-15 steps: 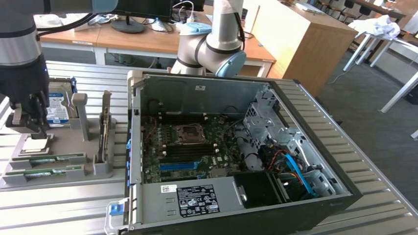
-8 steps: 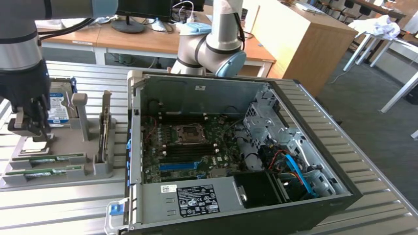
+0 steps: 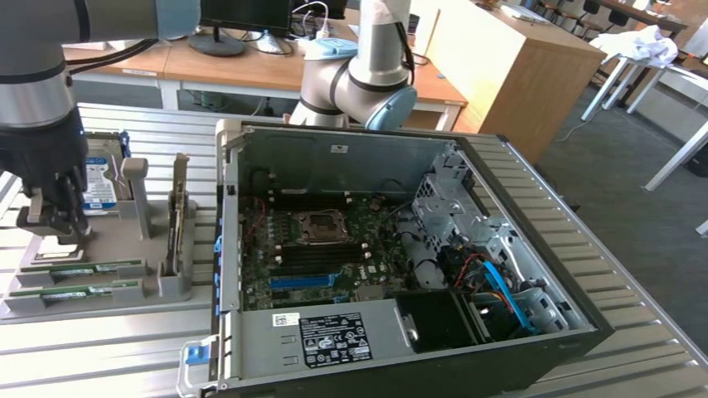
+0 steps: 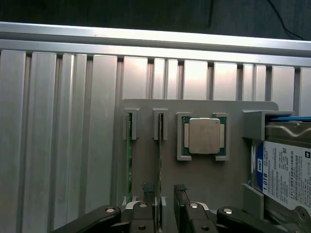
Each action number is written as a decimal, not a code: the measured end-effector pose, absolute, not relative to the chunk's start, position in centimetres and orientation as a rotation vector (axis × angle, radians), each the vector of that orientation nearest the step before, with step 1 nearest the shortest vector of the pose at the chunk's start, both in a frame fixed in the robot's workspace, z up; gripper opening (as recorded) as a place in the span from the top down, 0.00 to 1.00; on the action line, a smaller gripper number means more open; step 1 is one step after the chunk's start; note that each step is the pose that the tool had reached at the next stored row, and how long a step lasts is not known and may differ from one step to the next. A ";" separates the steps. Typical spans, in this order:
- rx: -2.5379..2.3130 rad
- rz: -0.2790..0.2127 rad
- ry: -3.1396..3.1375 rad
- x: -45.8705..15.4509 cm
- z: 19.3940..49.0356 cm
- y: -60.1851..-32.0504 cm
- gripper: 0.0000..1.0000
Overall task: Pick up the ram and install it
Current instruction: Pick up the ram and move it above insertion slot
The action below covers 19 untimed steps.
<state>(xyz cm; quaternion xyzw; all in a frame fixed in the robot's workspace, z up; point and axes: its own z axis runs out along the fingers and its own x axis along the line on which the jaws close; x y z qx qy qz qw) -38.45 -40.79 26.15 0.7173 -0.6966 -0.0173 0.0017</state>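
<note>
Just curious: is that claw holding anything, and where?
Nothing yet: the black gripper stands open astride the thin green ram stick in its grey holder.

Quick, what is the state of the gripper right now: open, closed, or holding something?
Gripper: open, holding nothing; it straddles a ram stick standing on edge in the grey holder.

I see my black two-fingered gripper (image 4: pixel 164 189) with its fingers spread, one either side of a long thin green ram stick (image 4: pixel 159 160) standing on edge in a flat grey plastic holder (image 4: pixel 146 107). A second green ram stick (image 4: pixel 129 160) stands in the neighbouring slot. Beside them sit a square silver processor chip (image 4: pixel 204 135) and a silver hard drive with a blue-and-white label (image 4: pixel 286 174). The holder rests on a ribbed aluminium table (image 4: pixel 58 136).
</note>
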 end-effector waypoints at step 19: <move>2.252 -0.053 -2.186 -38.4 25.4 -41.2 0.70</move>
